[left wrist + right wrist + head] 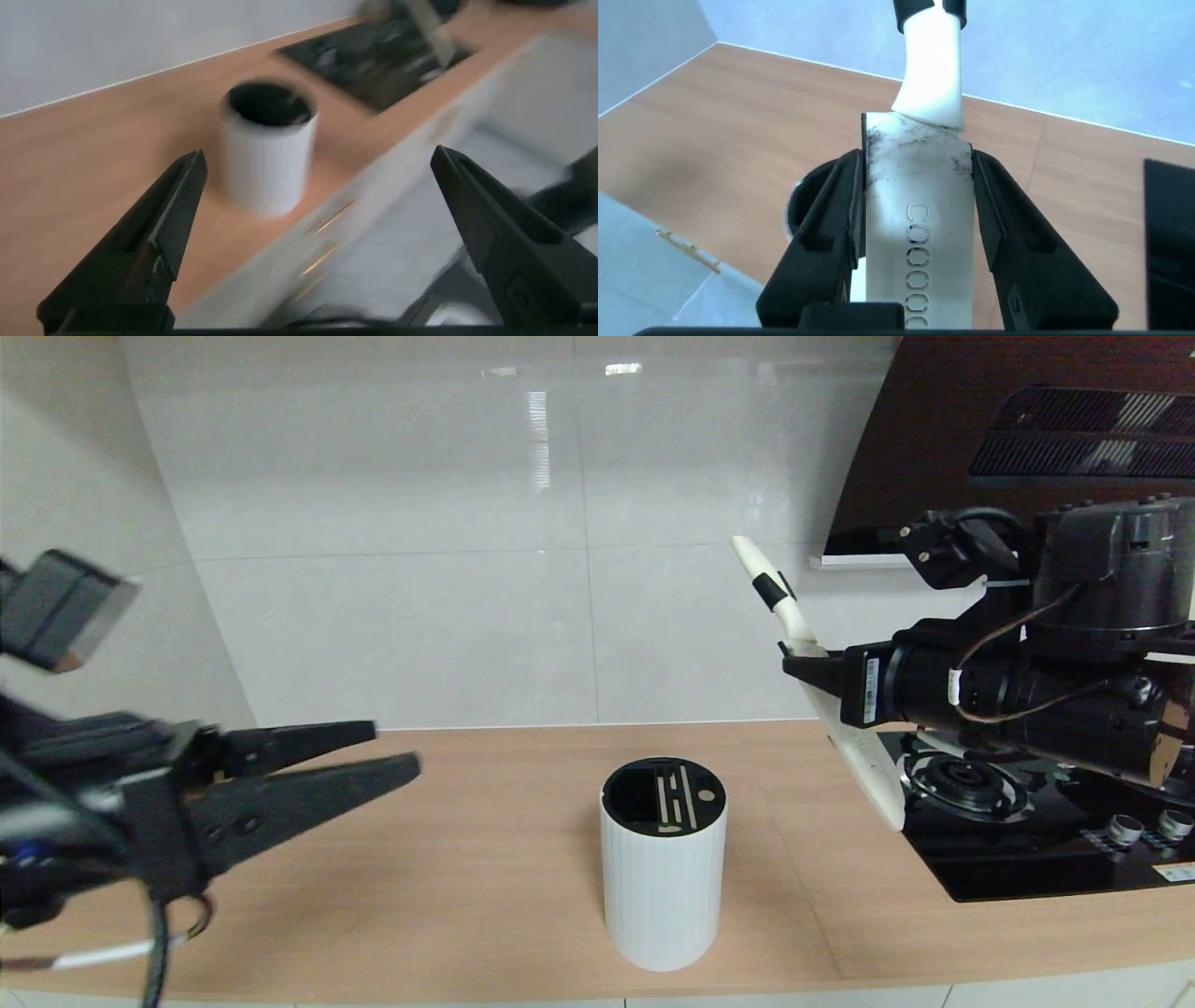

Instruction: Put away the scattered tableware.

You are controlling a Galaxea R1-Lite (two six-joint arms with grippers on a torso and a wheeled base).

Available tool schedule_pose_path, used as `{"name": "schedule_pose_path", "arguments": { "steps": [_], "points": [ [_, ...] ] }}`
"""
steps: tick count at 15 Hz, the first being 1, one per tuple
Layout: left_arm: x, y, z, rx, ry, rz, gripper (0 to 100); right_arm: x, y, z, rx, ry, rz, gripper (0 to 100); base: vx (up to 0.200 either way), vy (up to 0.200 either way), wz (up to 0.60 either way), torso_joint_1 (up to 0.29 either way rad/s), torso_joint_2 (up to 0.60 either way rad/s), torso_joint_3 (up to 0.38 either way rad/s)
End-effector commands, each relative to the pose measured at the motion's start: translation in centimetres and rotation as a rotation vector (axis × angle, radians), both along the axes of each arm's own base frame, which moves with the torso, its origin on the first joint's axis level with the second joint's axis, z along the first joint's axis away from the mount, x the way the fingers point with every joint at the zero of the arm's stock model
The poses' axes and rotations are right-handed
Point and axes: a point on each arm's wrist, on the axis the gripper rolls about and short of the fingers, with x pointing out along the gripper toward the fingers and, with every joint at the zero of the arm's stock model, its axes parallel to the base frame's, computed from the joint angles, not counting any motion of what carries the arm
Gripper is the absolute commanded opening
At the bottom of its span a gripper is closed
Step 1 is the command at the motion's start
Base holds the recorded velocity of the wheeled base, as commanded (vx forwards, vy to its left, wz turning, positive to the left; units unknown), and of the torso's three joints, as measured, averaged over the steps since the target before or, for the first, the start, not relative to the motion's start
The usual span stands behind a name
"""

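A white ribbed cutlery holder (663, 887) with a black slotted top stands upright mid-counter, also seen in the left wrist view (263, 173). My right gripper (808, 674) hangs above the counter to the holder's right, shut on the blade of a white knife (868, 765). The knife's handle, with a black band, points up and away, and its blade tip slants down toward the stove's left edge. In the right wrist view the fingers (840, 205) clamp the flat blade (920, 196). My left gripper (397, 749) is open and holds nothing, raised at the left of the holder (318, 159).
A black gas stove (1008, 840) with burner and knobs is set into the wooden counter (448, 859) at the right. A dark range hood (1018, 439) hangs above it. White tiled wall stands behind. The counter's front edge runs close below the holder.
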Motion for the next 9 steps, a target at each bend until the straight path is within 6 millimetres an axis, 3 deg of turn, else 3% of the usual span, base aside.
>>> {"name": "schedule_pose_path", "arguments": {
  "steps": [1, 4, 7, 9],
  "points": [
    [6.0, -5.3, -3.2, -0.097, 0.197, -0.127, 100, -1.9, 2.3, -0.4, -0.009, 0.014, 0.054, 0, 0.000, 0.000, 0.00, 0.000, 0.00, 0.000],
    [6.9, -6.9, -4.2, -0.212, 0.223, -0.154, 100, -3.5, 4.3, -1.0, -0.002, 0.034, 0.074, 0, 0.000, 0.000, 0.00, 0.000, 0.00, 0.000],
    [6.8, -8.6, -3.9, -0.353, 0.236, -0.201, 100, -5.2, 5.4, -1.9, -0.024, 0.052, 0.105, 0, 0.000, 0.000, 0.00, 0.000, 0.00, 0.000],
    [6.9, -9.7, -4.9, -0.368, 0.235, -0.189, 100, -5.4, 5.7, -2.4, -0.020, 0.074, 0.108, 0, 0.000, 0.000, 0.00, 0.000, 0.00, 0.000]
  ]
}}
